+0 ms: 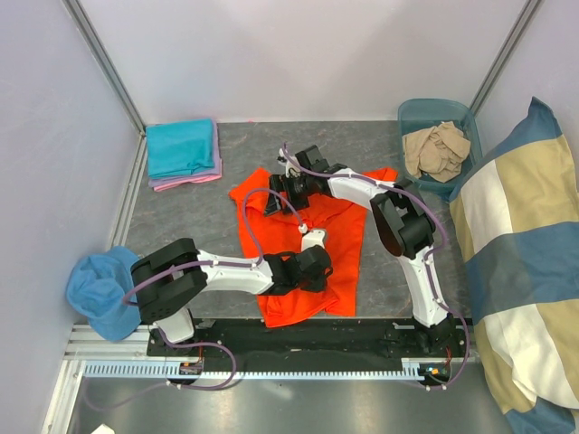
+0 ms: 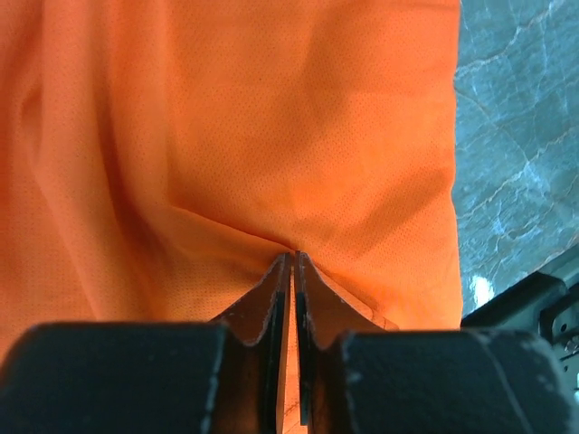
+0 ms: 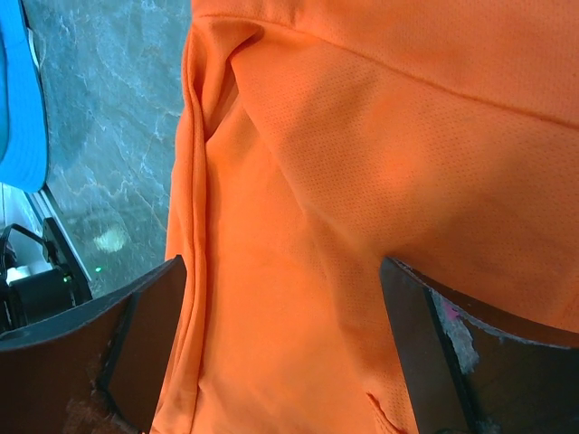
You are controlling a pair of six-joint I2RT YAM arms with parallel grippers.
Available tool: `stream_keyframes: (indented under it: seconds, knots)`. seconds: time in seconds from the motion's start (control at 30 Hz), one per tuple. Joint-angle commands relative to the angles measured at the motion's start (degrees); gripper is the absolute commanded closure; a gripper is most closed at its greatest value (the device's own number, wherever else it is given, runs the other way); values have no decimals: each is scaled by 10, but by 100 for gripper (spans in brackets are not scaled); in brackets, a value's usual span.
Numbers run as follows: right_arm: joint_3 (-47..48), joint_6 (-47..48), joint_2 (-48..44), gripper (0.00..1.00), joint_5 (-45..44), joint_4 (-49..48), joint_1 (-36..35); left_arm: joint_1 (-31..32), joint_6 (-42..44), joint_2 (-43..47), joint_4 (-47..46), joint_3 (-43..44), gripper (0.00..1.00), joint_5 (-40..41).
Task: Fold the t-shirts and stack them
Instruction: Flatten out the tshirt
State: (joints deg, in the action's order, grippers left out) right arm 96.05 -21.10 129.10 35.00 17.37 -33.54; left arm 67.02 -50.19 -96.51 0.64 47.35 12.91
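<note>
The orange t-shirt [image 1: 342, 237] lies spread out in the middle of the table. My left gripper [image 1: 317, 265] rests on its near right part. In the left wrist view, that gripper [image 2: 295, 259] is shut on a thin pinched fold of the orange t-shirt [image 2: 271, 136]. My right gripper [image 1: 288, 188] is over the shirt's far left part. In the right wrist view, it [image 3: 285, 339] stands wide open with the orange cloth [image 3: 380, 163] under it, and nothing is held between its fingers. Folded teal and pink t-shirts [image 1: 184, 150] are stacked at the back left. A beige t-shirt [image 1: 436, 149] lies crumpled in a bin.
The teal bin [image 1: 409, 112] stands at the back right. A big blue-and-beige cushion [image 1: 520, 262] fills the right side. A bright blue cloth [image 1: 95, 291] sits by the left arm's base. Walls close in the back and left of the table.
</note>
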Motion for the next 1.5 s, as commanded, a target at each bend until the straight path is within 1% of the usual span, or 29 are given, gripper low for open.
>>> stream_keyframes:
  seconds: [0.0,0.07,0.1,0.13,0.3,0.33,0.57,0.73,0.9,0.93,1.03,1.2,1.33,1.43,1.47]
  knots:
    - [-27,16,5,3,-62,-1,12,-35,-52,-10,25,-27,89,23]
    - [-39,22,3,2,-79,6,21,-65,-73,9,16,-71,90,-11]
    - [-44,23,2,2,-95,9,24,-93,-77,18,9,-87,90,-18]
    - [-51,24,-1,2,-104,14,34,-106,-80,28,-1,-116,90,-24]
    - [-69,39,-14,2,-165,47,58,-169,-76,91,15,-154,90,-17]
    - [-80,41,-23,2,-188,55,65,-177,-75,98,19,-155,90,-15]
    - [-147,48,-70,2,-262,73,81,-260,-57,135,55,-136,90,-5]
    - [-215,39,-122,2,-281,70,81,-332,-29,144,71,-114,90,-6]
    - [-292,22,-177,2,-270,50,80,-395,3,119,69,-74,90,-13]
    - [-316,16,-197,2,-267,42,77,-401,7,112,67,-57,90,-15]
    - [-351,8,-229,2,-269,29,75,-416,27,81,67,-25,91,-19]
    - [-345,20,-281,2,-290,40,77,-428,47,57,67,-4,91,-24]
    - [-309,26,-344,2,-322,71,79,-430,55,83,71,-17,91,-21]
    - [-296,24,-384,2,-382,94,90,-434,57,117,76,-36,91,-6]
    - [-294,23,-391,2,-415,100,95,-436,58,124,76,-41,91,-4]
